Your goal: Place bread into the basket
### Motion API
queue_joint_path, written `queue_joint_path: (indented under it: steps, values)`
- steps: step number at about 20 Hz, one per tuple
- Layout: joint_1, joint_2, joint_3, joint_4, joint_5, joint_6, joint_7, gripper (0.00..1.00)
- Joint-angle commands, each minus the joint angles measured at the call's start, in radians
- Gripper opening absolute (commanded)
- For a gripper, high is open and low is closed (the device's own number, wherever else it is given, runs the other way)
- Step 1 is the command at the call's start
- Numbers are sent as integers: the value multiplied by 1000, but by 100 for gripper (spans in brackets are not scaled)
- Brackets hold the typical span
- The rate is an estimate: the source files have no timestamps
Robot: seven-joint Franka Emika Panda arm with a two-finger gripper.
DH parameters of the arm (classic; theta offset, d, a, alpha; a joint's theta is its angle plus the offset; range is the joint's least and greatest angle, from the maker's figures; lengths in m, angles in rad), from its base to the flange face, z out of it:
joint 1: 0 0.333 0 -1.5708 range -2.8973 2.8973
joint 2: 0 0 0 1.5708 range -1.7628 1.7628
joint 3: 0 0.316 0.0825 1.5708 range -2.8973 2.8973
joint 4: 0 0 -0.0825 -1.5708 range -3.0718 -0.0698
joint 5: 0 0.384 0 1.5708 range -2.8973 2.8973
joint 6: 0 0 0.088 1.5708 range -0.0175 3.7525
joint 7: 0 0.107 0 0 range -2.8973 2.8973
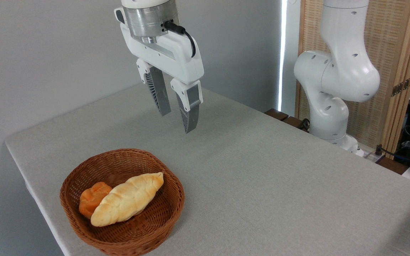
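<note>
Where wicker curves, braided bread [127,203] fills the basket [155,222].

grey wall [48,53], wooden slatted screen [393,53]

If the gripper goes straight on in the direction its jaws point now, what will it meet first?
Probably the bare grey table top, behind the round brown woven wicker basket. The open white gripper points down, empty. Depth is unclear, so the basket's far rim might be close.
</note>
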Motion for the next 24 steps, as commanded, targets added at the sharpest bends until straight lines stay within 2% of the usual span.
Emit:
queue_joint_path:
  steps: [1,3,7,11,14,16,24]
  values:
    - [-5,4,11,-1,9,67,-7,100]
    - [-8,9,14,1,9,78,-8,100]
    - [-15,29,12,9,4,178,-13,100]
    - [-15,38,3,9,3,175,-17,100]
    - [-15,35,-4,10,1,173,-112,100]
    - [-17,32,-21,9,9,170,-111,100]
    - [-15,36,-21,9,12,176,-106,100]
